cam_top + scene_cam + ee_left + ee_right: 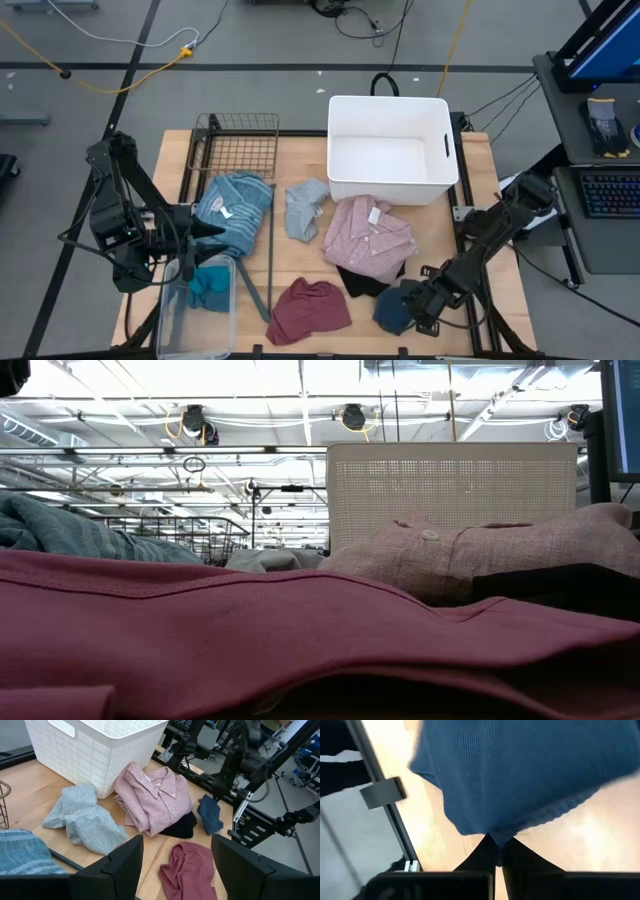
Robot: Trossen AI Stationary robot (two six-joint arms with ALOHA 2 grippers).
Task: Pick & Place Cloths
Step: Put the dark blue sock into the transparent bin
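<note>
Cloths lie scattered over the wooden surface (300,275) seen from above: a blue striped top (236,210) beside the wire basket (238,147), a grey-blue piece (305,207) just next to the white tub (390,148), a pink shirt (368,237) touching the tub's near wall with a black piece (362,280) poking out under it, a maroon piece (311,309) at the near edge, and a teal piece (210,289) inside a clear bin (195,310). The right pincer (425,318) sits at the near right corner, clamped on the navy piece (393,308); the left pincer (207,231) hangs beside the striped top. At table height, maroon fabric (250,640) fills the foreground, the pink shirt (480,555) behind it. Past the left wrist, its fingers (125,865) stand wide apart with the maroon piece (187,870) beyond them. Past the right wrist, both fingers (485,857) pinch a fold of navy fabric (530,775) together.
</note>
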